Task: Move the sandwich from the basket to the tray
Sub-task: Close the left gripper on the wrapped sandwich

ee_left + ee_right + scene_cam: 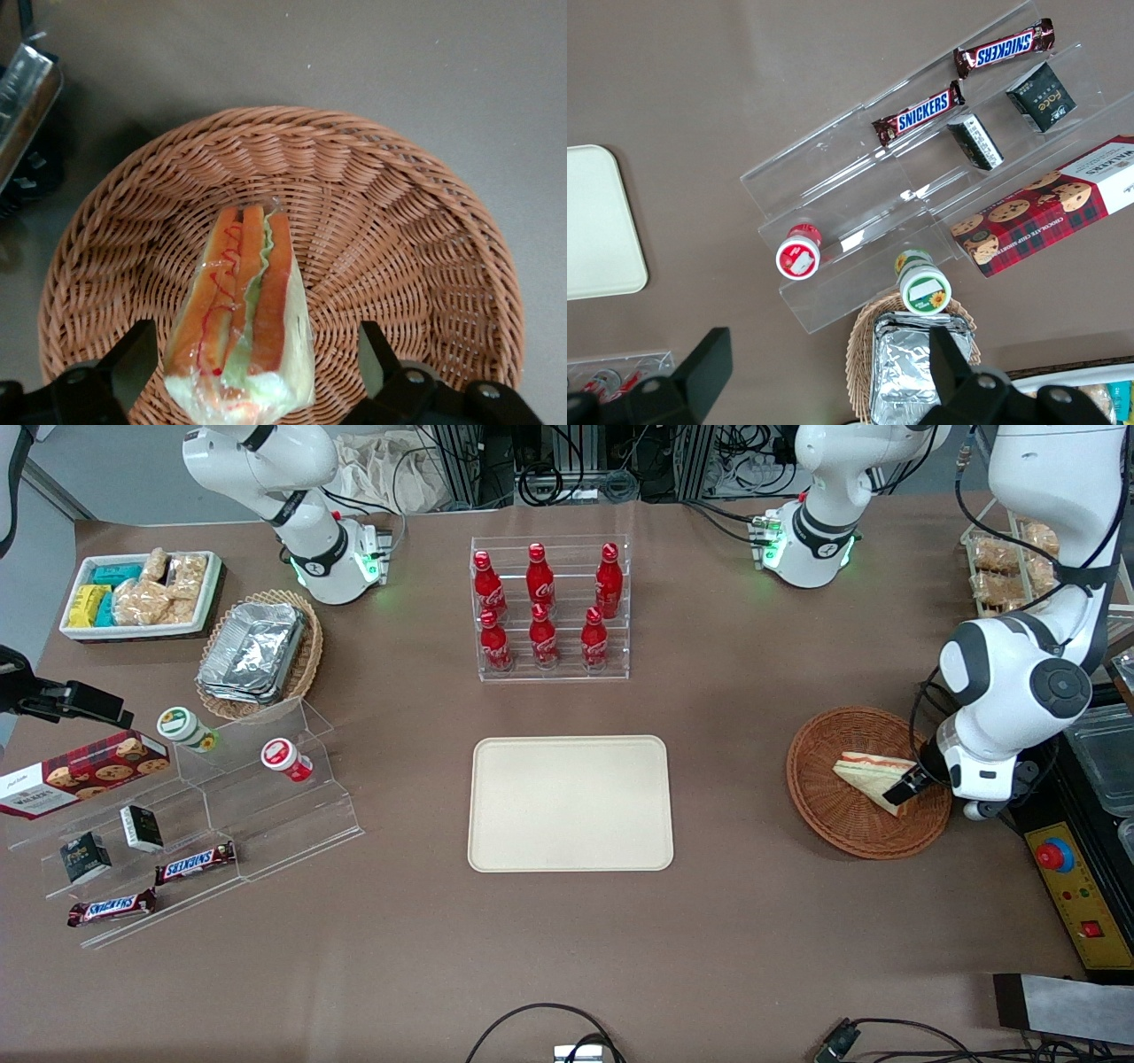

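Brown tabletop (753,921), cluttered toward parked arm's end: snack bin (142,593), foil containers (252,651), acrylic stand (221,815) with candy. Cola rack (551,607) mid-table. Tray (570,803) bare, nearer front camera than rack. Basket (846,815) toward working arm's end, sandwich (873,775) lying in it. End effector (912,781) low over basket, fingers (133,354) spread, released, straddling sandwich's wide end; long axis runs straight out between them. Wrist view shows gap either side of the wedge; front view hides that.
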